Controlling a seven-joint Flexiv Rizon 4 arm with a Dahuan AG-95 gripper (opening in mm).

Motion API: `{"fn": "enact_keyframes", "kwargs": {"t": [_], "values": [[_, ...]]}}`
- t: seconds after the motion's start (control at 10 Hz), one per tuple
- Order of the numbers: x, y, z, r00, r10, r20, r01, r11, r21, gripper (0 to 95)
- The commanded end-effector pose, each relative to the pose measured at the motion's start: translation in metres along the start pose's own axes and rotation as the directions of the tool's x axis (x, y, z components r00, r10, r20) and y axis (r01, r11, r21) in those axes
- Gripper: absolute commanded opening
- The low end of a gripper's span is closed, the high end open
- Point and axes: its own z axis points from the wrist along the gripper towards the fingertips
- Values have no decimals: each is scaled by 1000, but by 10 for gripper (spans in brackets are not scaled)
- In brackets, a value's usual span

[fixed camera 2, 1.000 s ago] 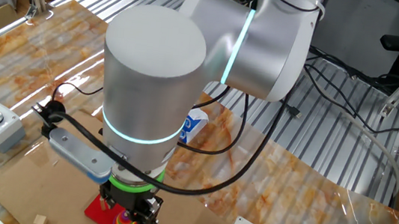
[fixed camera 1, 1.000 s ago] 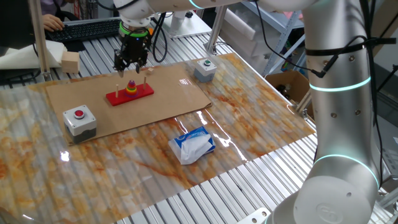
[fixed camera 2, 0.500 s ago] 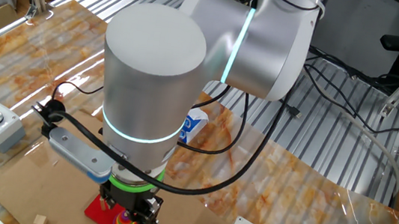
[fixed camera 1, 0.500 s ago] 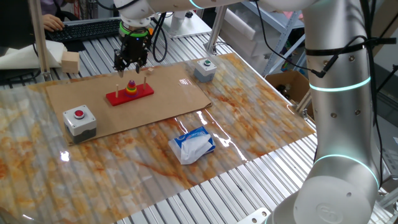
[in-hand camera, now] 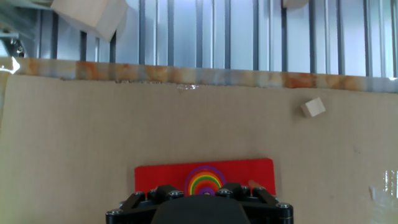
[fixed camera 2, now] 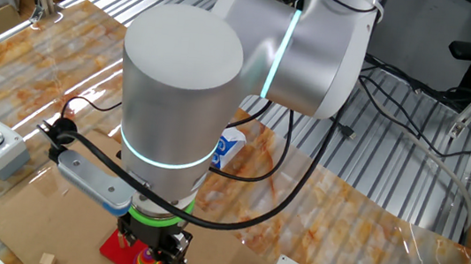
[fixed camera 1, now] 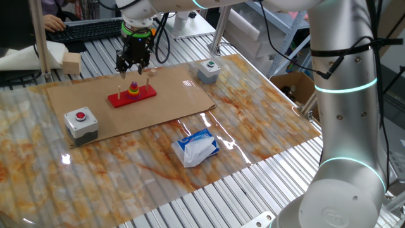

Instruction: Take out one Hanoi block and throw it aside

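Nothing has shifted over the last second: the gripper (fixed camera 1: pixel 132 66) still hovers directly above the Hanoi block (fixed camera 1: pixel 134 83). Its fingers look apart, clamped on nothing, so the grasp is yet to come.

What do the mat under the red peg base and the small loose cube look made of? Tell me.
Mat: likely cardboard, matte uniform brown, thin flat edges. Red base: painted, probably wood, smooth even colour. Small cube: seemingly bare wood, pale unpainted faces.
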Motion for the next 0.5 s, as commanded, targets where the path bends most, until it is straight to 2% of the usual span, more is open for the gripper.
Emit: {"fn": "enact_keyframes", "kwargs": {"t": [0.1, 0.5], "values": [[0, 0, 0, 1000, -2, -1, 2, 1000, 1, 570], [0, 0, 0, 1000, 2, 4, -2, 1000, 8, 570]]}}
